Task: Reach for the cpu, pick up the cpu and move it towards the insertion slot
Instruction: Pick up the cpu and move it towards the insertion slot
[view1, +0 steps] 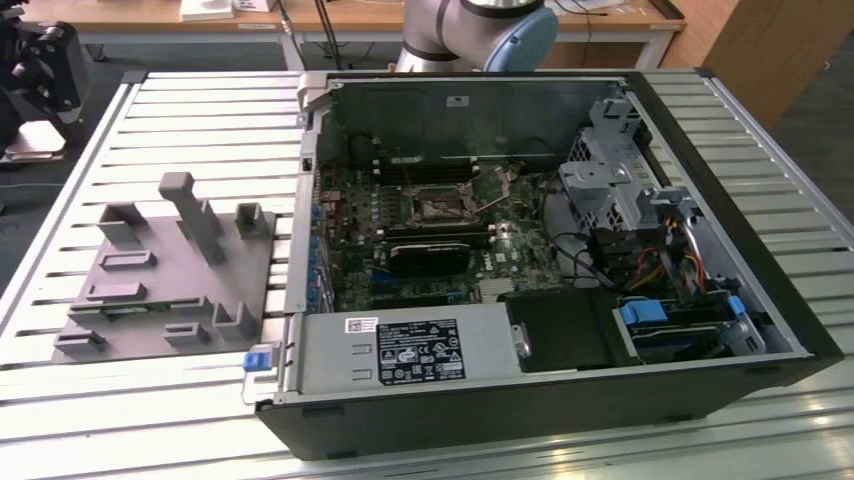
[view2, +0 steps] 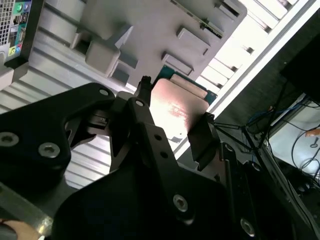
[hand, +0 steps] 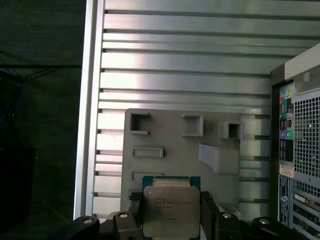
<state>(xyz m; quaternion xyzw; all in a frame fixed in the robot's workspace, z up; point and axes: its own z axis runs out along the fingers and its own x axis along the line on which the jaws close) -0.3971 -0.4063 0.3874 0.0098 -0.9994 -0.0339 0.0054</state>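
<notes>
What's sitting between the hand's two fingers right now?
The cpu: it sits clamped between the fingers of the hand, seen in both wrist views, with the grey fixture beyond it.

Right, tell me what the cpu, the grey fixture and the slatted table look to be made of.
The cpu: metal lid, satin silver, going by its soft sheen; the green rim looks like circuit board. The grey fixture: probably matte plastic, as it shows no glare and has blocky moulded shapes. The slatted table: bare metal, likely aluminium, with bright streaks along the ribs.
</notes>
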